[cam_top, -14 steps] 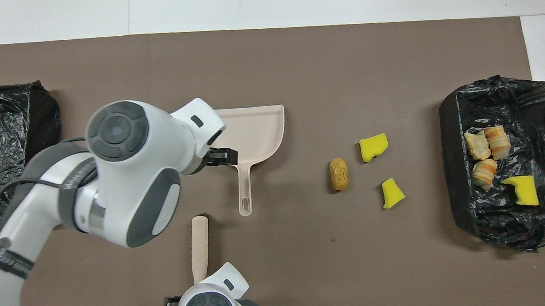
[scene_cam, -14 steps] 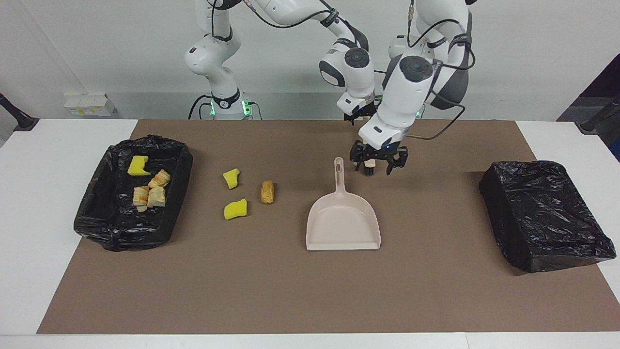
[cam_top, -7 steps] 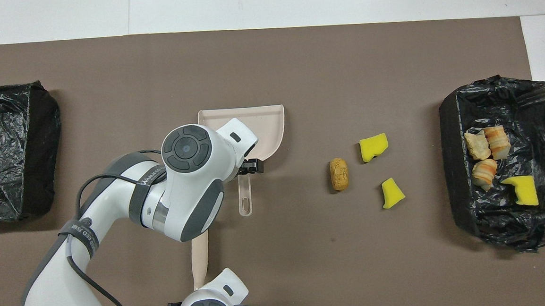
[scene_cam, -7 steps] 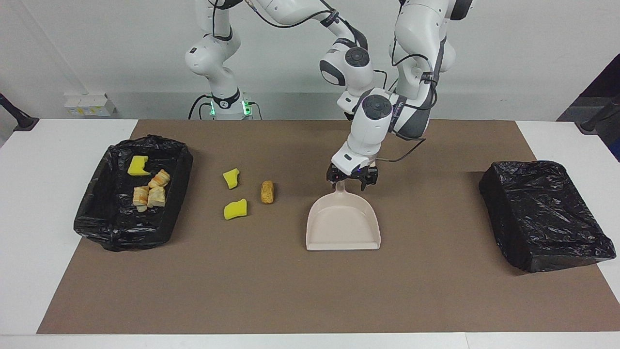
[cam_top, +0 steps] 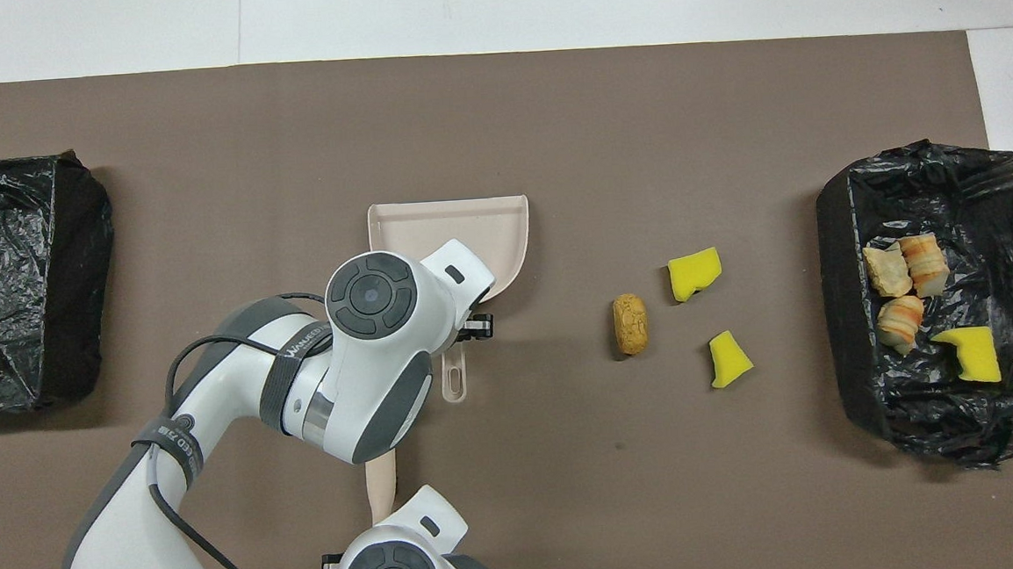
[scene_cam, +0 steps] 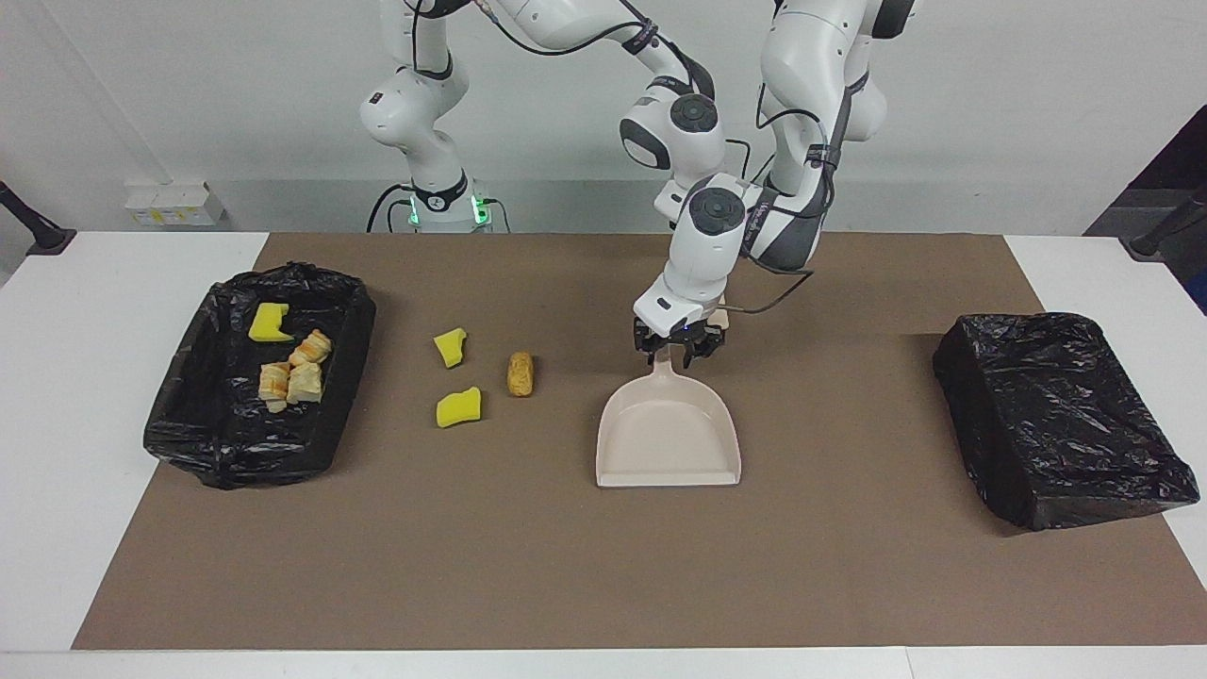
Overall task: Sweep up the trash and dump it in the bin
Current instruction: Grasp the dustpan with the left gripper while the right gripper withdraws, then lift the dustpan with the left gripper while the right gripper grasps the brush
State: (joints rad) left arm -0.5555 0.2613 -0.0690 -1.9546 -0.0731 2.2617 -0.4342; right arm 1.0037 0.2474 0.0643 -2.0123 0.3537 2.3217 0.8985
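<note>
A flat brown mat (scene_cam: 603,566) covers the white table (scene_cam: 57,424). At the right arm's end sits a bin (scene_cam: 351,325) lined with crinkled black plastic, holding a yellow sponge chunk (scene_cam: 269,323) and pale crusty lumps (scene_cam: 292,372). A second, bag-wrapped bin (scene_cam: 1061,415) sits at the left arm's end. The smooth beige plastic dustpan (scene_cam: 668,434) lies mid-mat. Between it and the lined bin lie two angular yellow sponge chunks (scene_cam: 458,407) and a brown oblong nugget (scene_cam: 520,373). The left gripper (scene_cam: 677,347) closes around the dustpan's handle. The right gripper (cam_top: 379,525), over the mat's robot edge, is closed on a pale brush handle (cam_top: 382,486).
</note>
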